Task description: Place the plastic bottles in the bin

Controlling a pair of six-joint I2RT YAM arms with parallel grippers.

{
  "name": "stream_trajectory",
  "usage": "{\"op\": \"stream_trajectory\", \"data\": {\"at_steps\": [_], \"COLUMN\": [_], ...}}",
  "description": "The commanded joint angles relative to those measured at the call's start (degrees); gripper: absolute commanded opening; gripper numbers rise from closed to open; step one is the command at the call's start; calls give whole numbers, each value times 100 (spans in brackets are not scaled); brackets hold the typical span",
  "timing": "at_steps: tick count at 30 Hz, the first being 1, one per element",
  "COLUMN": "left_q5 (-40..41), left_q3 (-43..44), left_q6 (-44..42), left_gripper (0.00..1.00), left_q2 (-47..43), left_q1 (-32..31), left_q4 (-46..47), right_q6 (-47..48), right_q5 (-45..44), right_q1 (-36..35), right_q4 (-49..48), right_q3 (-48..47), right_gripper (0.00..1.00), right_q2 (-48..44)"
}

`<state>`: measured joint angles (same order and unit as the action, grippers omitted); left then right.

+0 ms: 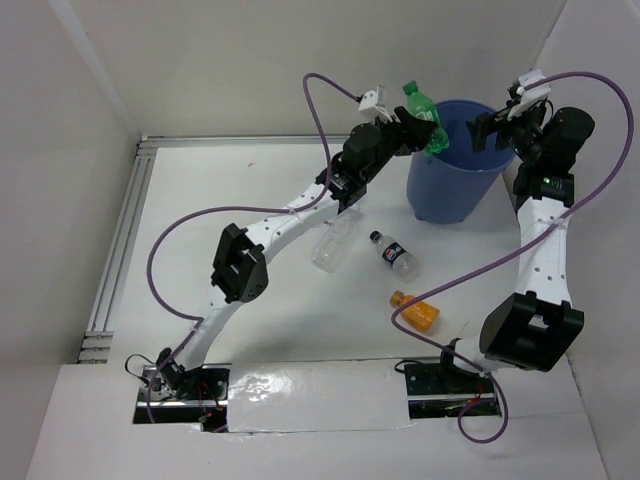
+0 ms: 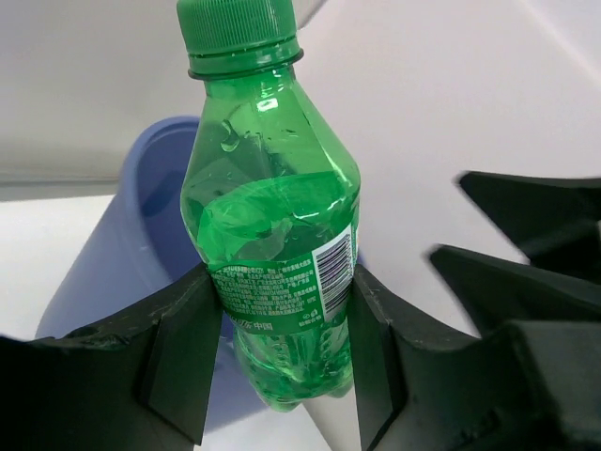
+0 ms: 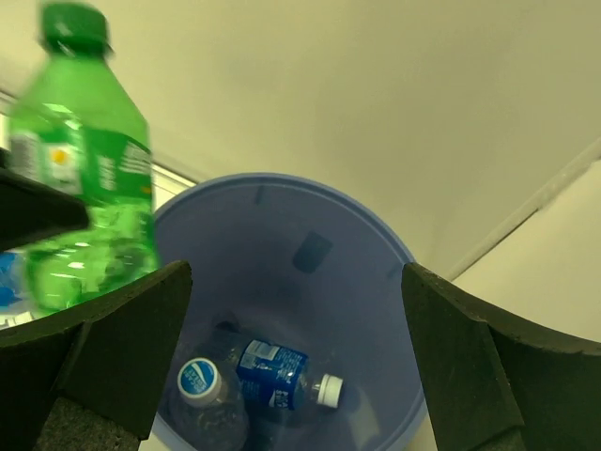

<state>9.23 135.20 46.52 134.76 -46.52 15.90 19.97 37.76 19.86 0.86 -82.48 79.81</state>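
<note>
Left gripper [image 2: 286,348] — clamped on green bottle [image 2: 272,188] at its label, cap up, held at bin [image 1: 455,190] rim, upper middle, for dropping; apparently just over it. Right gripper [image 3: 296,348] — spread wide, empty, poised above bin mouth.

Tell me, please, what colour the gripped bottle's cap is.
Green cap, matching the bottle; left wrist view shows it best.

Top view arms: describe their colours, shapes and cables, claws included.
Both the left arm and right arm have white links joined by bulky black joint housings. A purple cable loops loosely along each. A small white block sits at each wrist. The left claw and right claw have thick, matte black, wedge-shaped fingers.
</note>
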Motion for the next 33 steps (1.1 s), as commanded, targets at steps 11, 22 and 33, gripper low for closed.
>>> {"op": "stream_trajectory", "data": {"at_steps": [11,22,33], "left_q5": [483,158,-105], "left_q3": [869,876,-1106], "left_q6": [1069,779,-589], "left_gripper": [17,99,99], "left_q2": [939,877,-1221], "left_q1": [108,161,521], "left_q4": [1082,915,433], "right_q6": [-151,-204,1931], "right_q5": [-58,47,1120], "right_q1": [-8,-8,-8], "right_q4": [265,449,2883], "right_q3": [961,1155,-441], "right_gripper": [99,99,99], "right_q2": [-800,-1003,261]}}
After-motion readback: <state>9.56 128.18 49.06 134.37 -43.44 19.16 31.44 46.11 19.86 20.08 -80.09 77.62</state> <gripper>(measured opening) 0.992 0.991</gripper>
